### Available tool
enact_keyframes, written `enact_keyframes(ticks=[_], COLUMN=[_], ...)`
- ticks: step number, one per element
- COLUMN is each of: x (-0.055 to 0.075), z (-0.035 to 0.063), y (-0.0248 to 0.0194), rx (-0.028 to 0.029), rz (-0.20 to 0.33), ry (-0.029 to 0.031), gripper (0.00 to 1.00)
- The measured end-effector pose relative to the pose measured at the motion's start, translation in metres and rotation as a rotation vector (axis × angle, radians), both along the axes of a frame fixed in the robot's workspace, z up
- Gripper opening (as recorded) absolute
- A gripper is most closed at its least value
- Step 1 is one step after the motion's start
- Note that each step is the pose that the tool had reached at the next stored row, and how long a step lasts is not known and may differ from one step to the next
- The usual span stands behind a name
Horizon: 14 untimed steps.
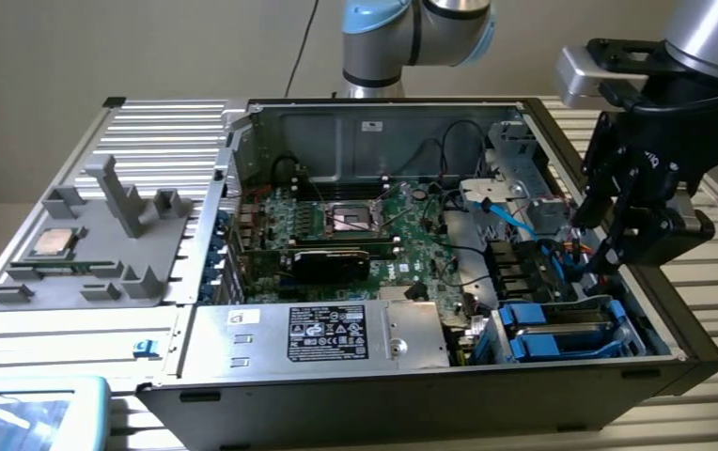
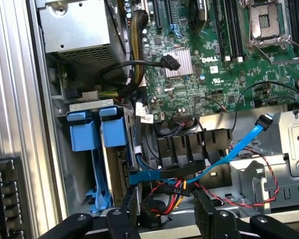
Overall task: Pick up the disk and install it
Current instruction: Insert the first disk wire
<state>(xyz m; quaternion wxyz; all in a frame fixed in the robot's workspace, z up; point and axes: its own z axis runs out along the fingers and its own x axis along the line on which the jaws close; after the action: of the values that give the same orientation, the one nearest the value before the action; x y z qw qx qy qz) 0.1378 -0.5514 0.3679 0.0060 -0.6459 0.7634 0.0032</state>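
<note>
The disk [image 1: 557, 331] sits in the drive bay at the front corner of the open computer case [image 1: 697, 352], on the exterior view's right. Its blue carrier frames silver-grey metal; its label is hidden. In the wrist view two blue carrier ends [image 2: 97, 130] stand side by side in that bay. My gripper [image 1: 629, 256] hangs over the case's right wall, above and just behind the bay. Its fingers are open with nothing held; in the wrist view the gripper [image 2: 167, 205] spans a bundle of red, yellow and black wires.
The motherboard [image 1: 359, 235] fills the case floor, with a silver power supply box [image 1: 321, 336] at the front. A blue data cable [image 2: 224, 149] crosses near the bay. A grey fixture holding a small CPU chip [image 1: 55, 242] stands on the exterior view's left.
</note>
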Motion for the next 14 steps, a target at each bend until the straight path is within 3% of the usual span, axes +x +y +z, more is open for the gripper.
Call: enact_keyframes(ticks=[9, 14], x=[-0.005, -0.01], z=[-0.0125, -0.0163], y=[0.0034, 0.0065], rx=[0.0001, 0.0003], rz=[-0.044, -0.054], ry=[-0.0041, -0.0164], gripper=[0.58, 0.58])
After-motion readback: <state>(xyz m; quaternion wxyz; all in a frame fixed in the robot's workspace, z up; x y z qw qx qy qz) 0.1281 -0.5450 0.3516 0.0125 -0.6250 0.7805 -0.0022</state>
